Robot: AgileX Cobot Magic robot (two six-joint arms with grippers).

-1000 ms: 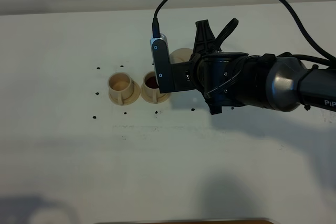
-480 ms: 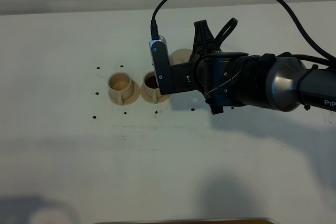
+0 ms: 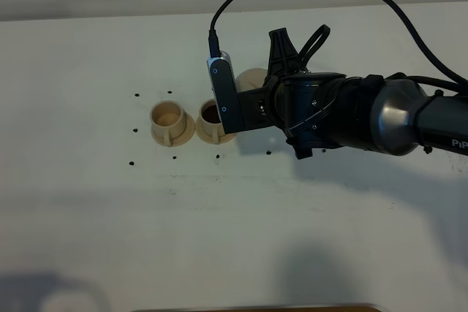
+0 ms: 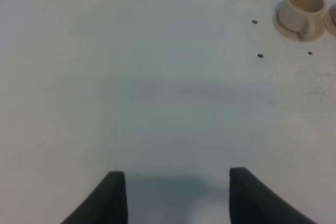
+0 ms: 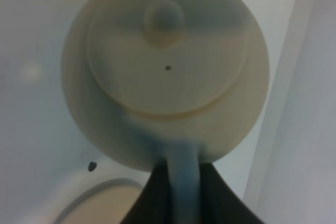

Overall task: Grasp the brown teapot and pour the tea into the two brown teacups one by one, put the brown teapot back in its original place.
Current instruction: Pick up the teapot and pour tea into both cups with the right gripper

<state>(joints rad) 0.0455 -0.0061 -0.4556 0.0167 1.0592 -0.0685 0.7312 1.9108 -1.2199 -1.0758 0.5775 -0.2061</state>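
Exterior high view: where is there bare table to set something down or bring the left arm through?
Bare: the wide table strip in front of the dots, across the near side, and the stretch left of the empty teacup. Crowded: the filled teacup, the brown teapot and the right gripper holding it sit close together.

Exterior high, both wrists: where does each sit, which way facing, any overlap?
Exterior high: overhead, looking down on table; right arm reaches to teapot by filled teacup.
Left wrist: above bare table, looking down and ahead; open left gripper shows.
Right wrist: straight onto teapot lid; right gripper shut on handle.
Shared: empty teacup, exterior high and left wrist.
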